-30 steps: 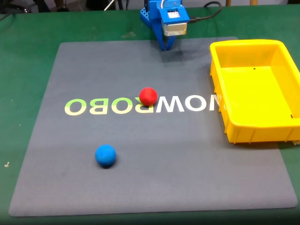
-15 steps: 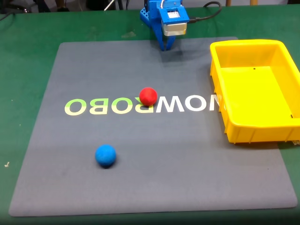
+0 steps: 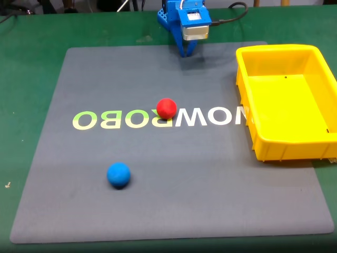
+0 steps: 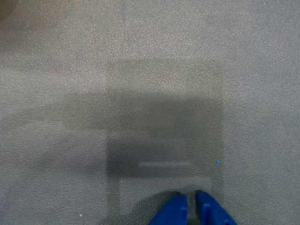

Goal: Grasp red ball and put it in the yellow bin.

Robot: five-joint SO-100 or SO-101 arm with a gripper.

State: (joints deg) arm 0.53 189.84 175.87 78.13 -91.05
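In the fixed view, the gripper (image 3: pixel 186 52) is hanging at the far edge of the grey mat (image 3: pixel 210 200), pointing down with its blue tips drawn nearly together, gripping nothing. The red ball (image 3: pixel 167 108) is lying well apart from it, toward the camera and slightly to the left in this view, resting on the pale lettering (image 3: pixel 105 119) printed across the mat. So the coming reach is, by my judgement, mostly a stretch forward from the base, with a small swing to the left. The ball is round, so no axis is constraining the grasp. The yellow bin (image 3: pixel 247 126) is sitting to the right of the ball, empty, partly overhanging the mat's right edge, its right wall cut off by the frame. The blue ball (image 3: pixel 118 174) is lying nearer the camera and further left, clear of the path. In the wrist view, the gripper (image 4: pixel 191 202) is showing two blue tips with a thin slit between them, above bare textured mat (image 4: pixel 140 70) and its own shadow.
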